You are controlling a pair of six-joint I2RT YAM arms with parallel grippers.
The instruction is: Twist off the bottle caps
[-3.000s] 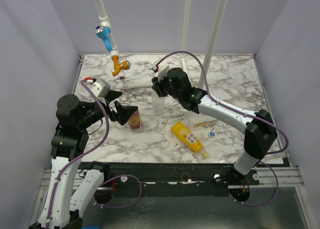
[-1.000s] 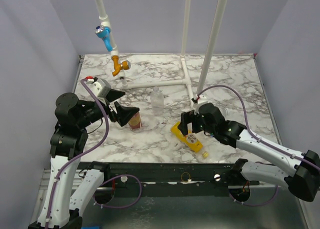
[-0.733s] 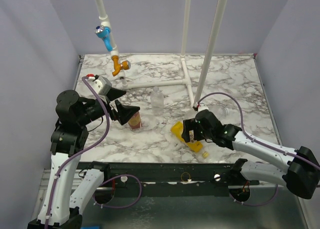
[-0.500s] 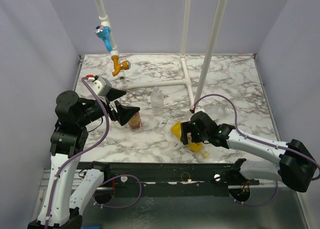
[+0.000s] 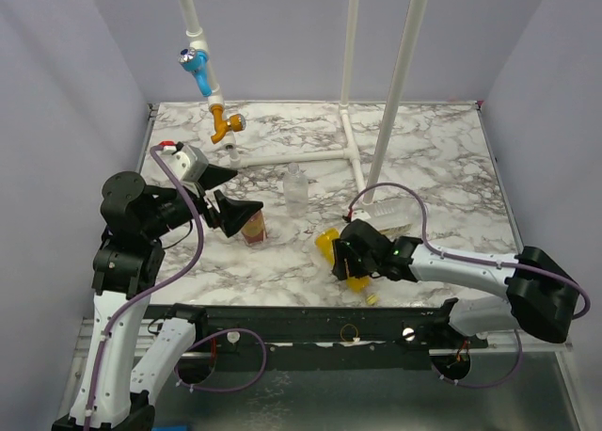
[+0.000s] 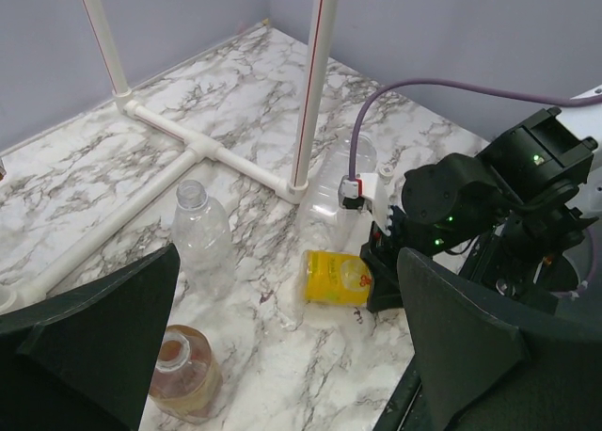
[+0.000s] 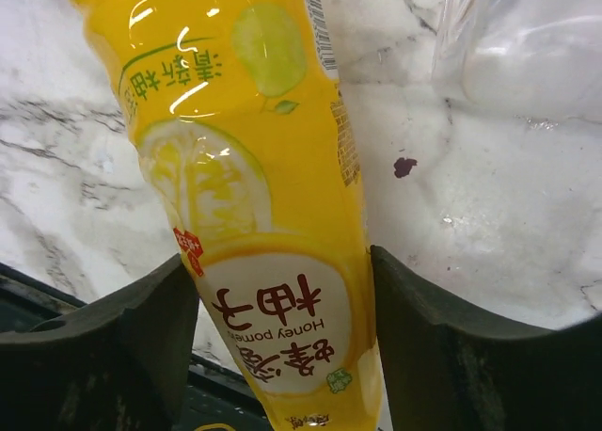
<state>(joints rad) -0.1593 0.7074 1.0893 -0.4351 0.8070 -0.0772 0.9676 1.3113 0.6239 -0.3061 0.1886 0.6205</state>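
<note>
Clenching the yellow bottle (image 7: 254, 196) lying at lower centre of the top view, the right claw (image 7: 282, 280) is squeezing a slick, tapering body. It is risking a squirt-out or roll across the bench (image 5: 433, 167), with the cap (image 5: 371, 298) unreached. The left claw (image 5: 229, 196) is hanging released at mid-left.

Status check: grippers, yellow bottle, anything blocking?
Left gripper open, hovering above brown bottle. Right gripper clamped on yellow bottle, lying on table. Wide clear bottle close beside it.
</note>
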